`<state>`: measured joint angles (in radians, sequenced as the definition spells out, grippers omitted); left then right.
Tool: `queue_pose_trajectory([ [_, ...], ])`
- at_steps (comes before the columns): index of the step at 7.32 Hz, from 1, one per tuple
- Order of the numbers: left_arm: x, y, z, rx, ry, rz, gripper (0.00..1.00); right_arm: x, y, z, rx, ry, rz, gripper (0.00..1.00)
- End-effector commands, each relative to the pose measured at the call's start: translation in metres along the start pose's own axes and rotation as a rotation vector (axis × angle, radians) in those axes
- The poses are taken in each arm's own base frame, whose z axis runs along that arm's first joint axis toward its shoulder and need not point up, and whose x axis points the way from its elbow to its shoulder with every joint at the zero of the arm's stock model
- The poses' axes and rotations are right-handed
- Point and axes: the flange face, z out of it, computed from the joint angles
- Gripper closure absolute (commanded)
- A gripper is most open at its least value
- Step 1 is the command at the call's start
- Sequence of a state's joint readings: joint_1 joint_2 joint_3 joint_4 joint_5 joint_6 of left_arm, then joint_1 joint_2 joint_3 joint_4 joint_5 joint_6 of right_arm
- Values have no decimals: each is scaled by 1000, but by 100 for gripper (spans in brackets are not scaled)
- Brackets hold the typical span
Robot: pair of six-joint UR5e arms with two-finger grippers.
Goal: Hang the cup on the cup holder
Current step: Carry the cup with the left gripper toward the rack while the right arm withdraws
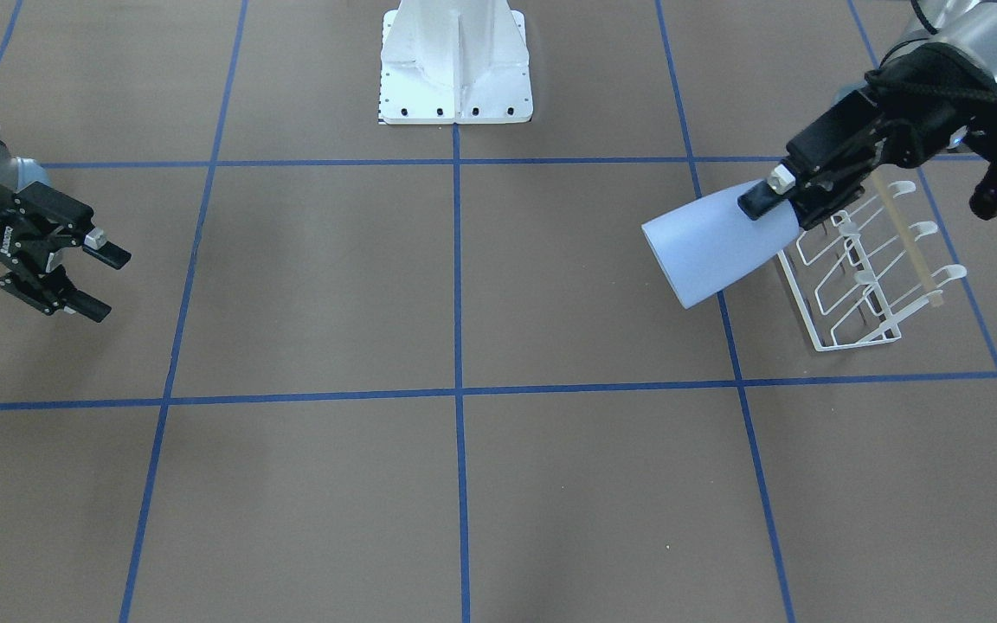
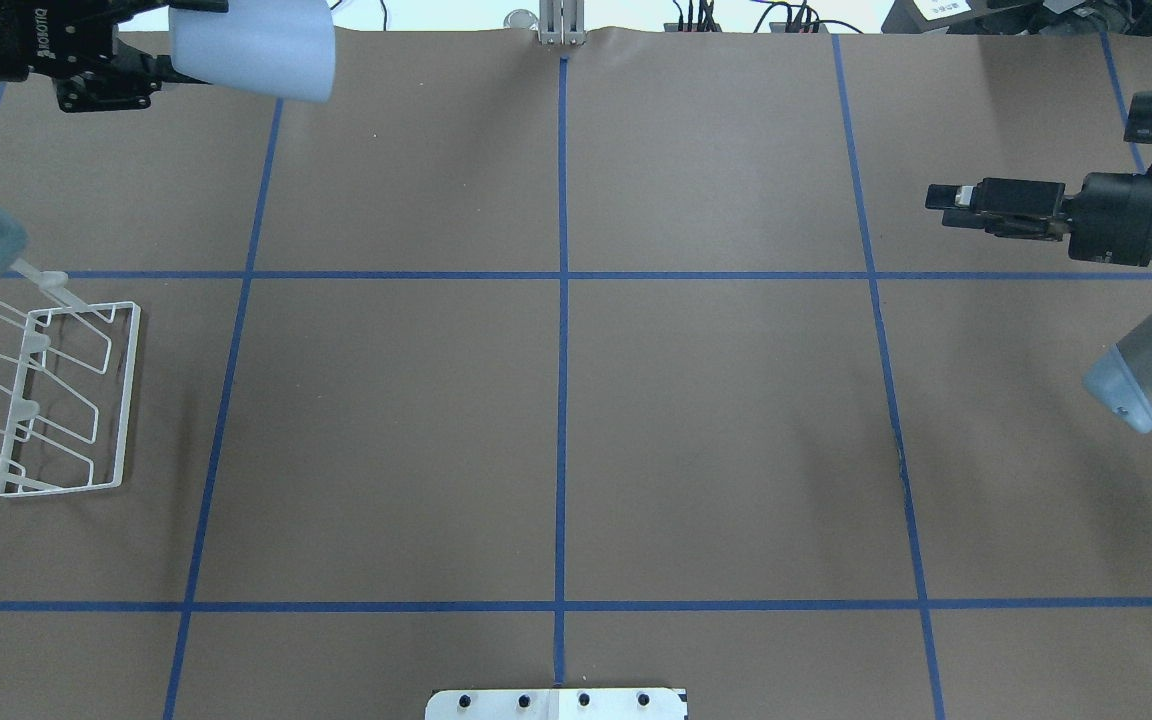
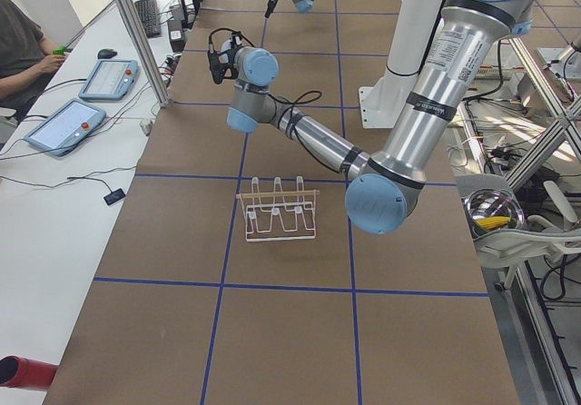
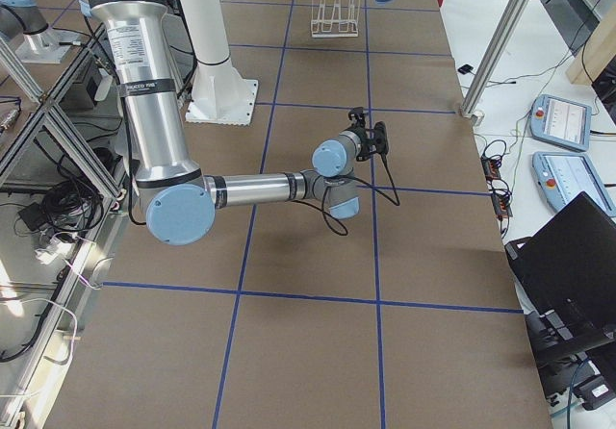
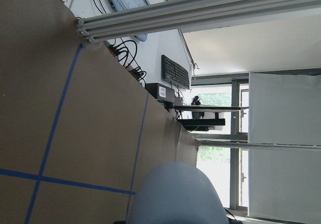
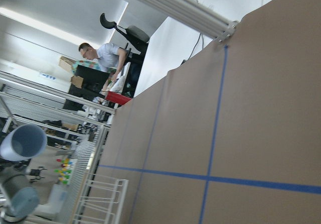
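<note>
The light blue-grey cup (image 1: 710,247) is held in the air, lying tilted, with its wide rim toward the table's middle. My left gripper (image 1: 780,206) is shut on its narrow base. The cup also shows in the overhead view (image 2: 251,45), the left wrist view (image 5: 175,194) and the right wrist view (image 6: 24,141). The white wire cup holder (image 1: 862,281) stands on the table beside and below the cup, apart from it; it also shows in the overhead view (image 2: 56,400). My right gripper (image 1: 107,283) is open and empty, far on the other side.
The white robot pedestal (image 1: 455,65) stands at the middle of the robot's table edge. Blue tape lines (image 1: 457,389) grid the brown table. An operators' desk with tablets (image 3: 68,123) runs along the far side, with aluminium posts (image 3: 136,33) at its edge.
</note>
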<state>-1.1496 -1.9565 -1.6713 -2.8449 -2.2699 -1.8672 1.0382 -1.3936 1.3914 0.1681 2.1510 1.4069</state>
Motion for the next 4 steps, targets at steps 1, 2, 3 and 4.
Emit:
queue_pose_trajectory([
  [1,-11,-57,-45,56,-202,108,100,39,-29,-25,-23,222,-151,0],
  [2,-17,-74,-52,65,-286,198,100,53,-53,-43,-47,319,-229,0],
  [3,-23,-84,-53,61,-361,258,100,66,-78,-66,-130,395,-309,0],
  [4,-37,-93,-59,50,-422,324,100,78,-98,-88,-180,457,-372,0],
])
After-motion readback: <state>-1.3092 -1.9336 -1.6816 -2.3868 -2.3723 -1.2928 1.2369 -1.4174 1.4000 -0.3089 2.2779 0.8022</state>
